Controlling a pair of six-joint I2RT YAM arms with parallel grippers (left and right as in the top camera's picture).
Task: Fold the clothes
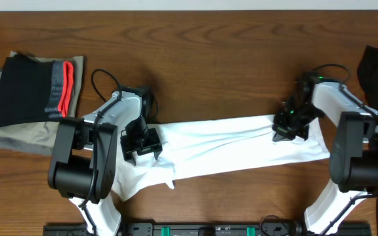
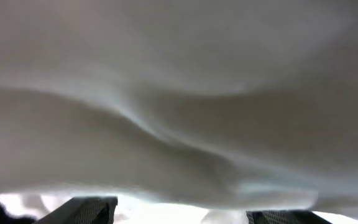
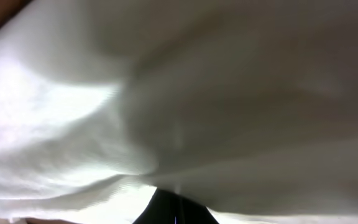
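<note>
Both ends of our sideways white T-shirt (image 1: 222,147) are reached: left gripper (image 1: 142,145) spread, right gripper (image 1: 282,133) pinching it.

You see the table (image 1: 195,59) from straight above in the overhead view, with the arm bases at the near edge. The left wrist camera looks out between the fingers (image 2: 82,210) of the left gripper (image 1: 141,139), pressed close against the T-shirt (image 1: 228,147). The right wrist camera sits just as near at the right gripper (image 1: 289,126). All three views share that shirt.
</note>
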